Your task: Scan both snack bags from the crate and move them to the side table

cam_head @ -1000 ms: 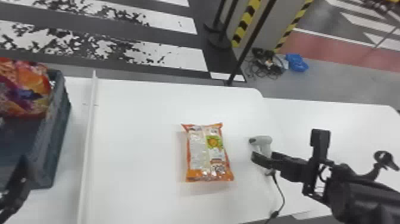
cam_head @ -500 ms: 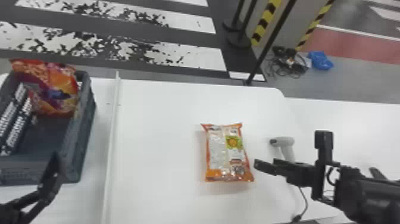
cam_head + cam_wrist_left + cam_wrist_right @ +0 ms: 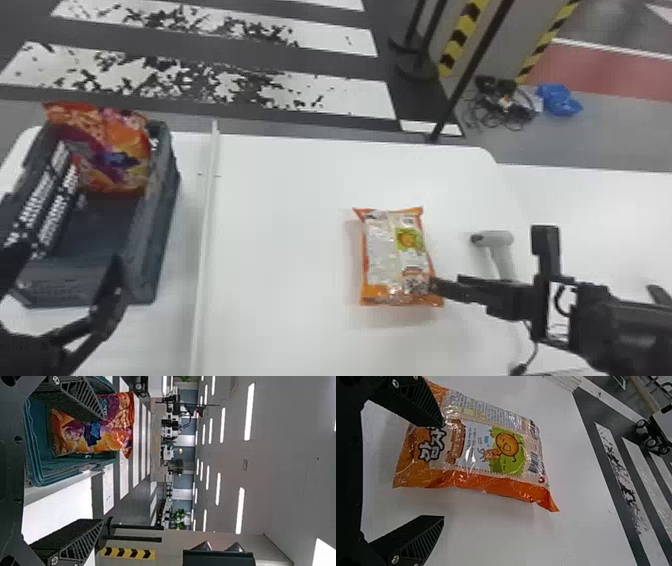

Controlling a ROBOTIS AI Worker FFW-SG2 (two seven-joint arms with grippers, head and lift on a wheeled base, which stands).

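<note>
Left side: I find the red snack bag [image 3: 107,155] propped in the far end of the crate [image 3: 155,260], beyond my open left claw [image 3: 67,260], one finger masking part of it. Right side: the orange snack bag [image 3: 395,255] lies on the desk [image 3: 280,225] at my right claw [image 3: 442,287], fingers apart, one overlapping its printed face; contact I cannot confirm.
</note>
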